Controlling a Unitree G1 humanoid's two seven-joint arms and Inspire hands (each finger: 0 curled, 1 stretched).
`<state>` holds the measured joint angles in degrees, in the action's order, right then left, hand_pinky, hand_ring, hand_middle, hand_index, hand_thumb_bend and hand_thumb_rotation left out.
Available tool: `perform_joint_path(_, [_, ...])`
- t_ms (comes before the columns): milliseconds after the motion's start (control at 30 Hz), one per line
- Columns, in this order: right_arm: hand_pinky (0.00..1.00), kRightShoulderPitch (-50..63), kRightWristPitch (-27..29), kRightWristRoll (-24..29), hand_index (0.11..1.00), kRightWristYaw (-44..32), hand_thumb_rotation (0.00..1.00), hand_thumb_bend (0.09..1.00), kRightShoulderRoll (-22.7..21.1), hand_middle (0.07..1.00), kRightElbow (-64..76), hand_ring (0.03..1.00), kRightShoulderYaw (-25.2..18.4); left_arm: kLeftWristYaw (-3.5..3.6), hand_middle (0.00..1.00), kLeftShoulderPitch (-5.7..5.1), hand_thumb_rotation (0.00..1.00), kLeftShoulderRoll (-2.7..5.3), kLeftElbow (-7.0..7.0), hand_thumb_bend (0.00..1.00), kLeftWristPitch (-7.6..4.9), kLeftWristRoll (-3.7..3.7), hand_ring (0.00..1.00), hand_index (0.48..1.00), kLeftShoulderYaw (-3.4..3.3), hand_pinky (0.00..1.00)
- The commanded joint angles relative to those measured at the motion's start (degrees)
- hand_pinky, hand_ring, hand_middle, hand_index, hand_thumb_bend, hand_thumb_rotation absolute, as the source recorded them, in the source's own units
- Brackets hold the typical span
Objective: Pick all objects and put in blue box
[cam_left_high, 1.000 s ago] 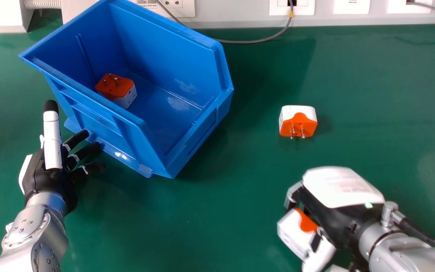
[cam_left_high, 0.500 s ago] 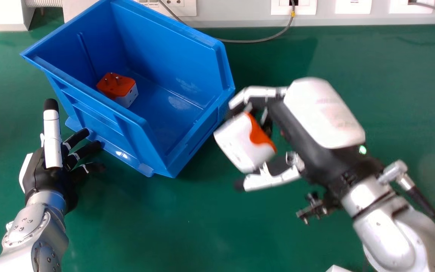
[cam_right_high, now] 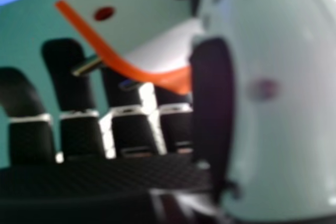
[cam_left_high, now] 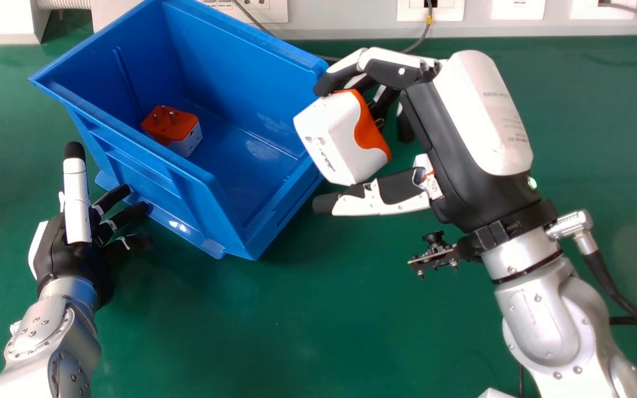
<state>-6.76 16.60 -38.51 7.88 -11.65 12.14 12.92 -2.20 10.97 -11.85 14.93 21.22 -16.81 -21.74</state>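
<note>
Holding an adapter (cam_left_high: 335,138), right hand (cam_left_high: 462,138), blue box (cam_left_high: 235,55) partly hidden, cropped above

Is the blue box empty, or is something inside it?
Not empty: inside the blue box lies an orange-white adapter, pins up.

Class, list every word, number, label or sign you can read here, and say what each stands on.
No text can be read.
Right hand: faint print on its white back cover, too small to read.
White-and-orange adapter in that hand: dark marks on its white face, too small to identify.
</note>
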Motion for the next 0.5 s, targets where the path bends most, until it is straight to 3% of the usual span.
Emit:
perform_joint_path(0, [0.26,-2.37,2.71,0.24,0.495,3.24,0.0,0.507,0.42,0.483,-0.59,0.38,-0.64,-0.44,0.83,-0.98,0.93,0.45,0.69,0.86,1.84,0.34,0.73,0.885,0.31,0.64])
perform_joint_path(167, [0.28,-5.59,4.65,-4.31,0.497,9.73,0.0,0.504,1.57,0.495,-5.11,0.398,0.67,-0.04,0.83,-0.53,0.93,0.17,2.27,0.86,0.93,0.51,0.73,0.886,0.27,0.65])
perform_joint_path(467, [0.18,-17.59,3.03,-14.48,0.494,22.55,0.03,0.516,5.15,0.404,-21.14,0.27,6.01,-0.22,0.83,-0.56,0.93,0.36,2.05,0.86,0.87,0.54,0.73,0.888,0.37,0.65])
